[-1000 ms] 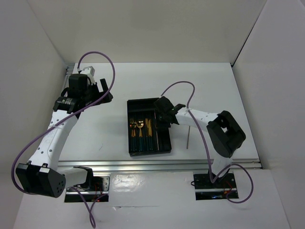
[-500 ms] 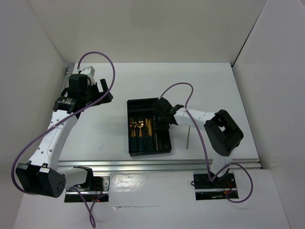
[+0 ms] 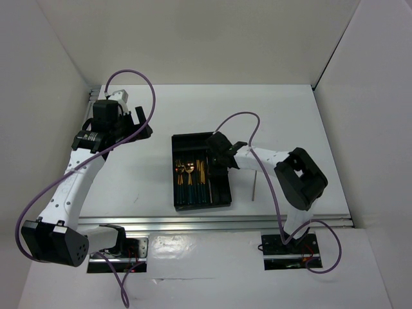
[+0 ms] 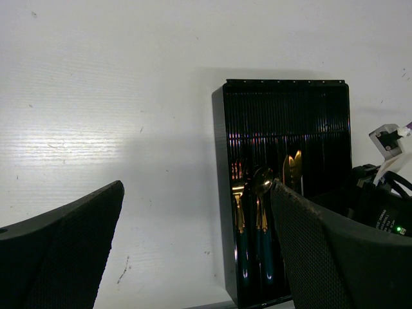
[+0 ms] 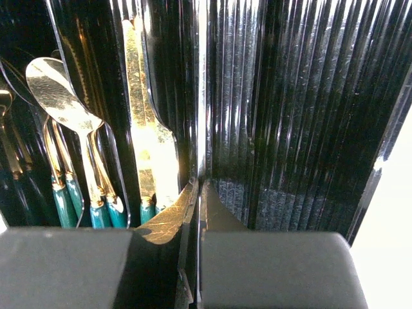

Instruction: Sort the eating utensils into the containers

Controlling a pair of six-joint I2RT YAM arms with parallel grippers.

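While our right gripper (image 5: 198, 185) hangs pinched shut on a thin metal stick over the black ribbed plastic tray (image 3: 190, 145), we'd open to let it go, then lift clear and head for the thin grey metal stick (image 3: 254, 182) just right of the tray.

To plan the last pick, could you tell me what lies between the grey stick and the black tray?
Nothing but bare white table between the grey stick and the black tray, its right wall, as the top view shows.
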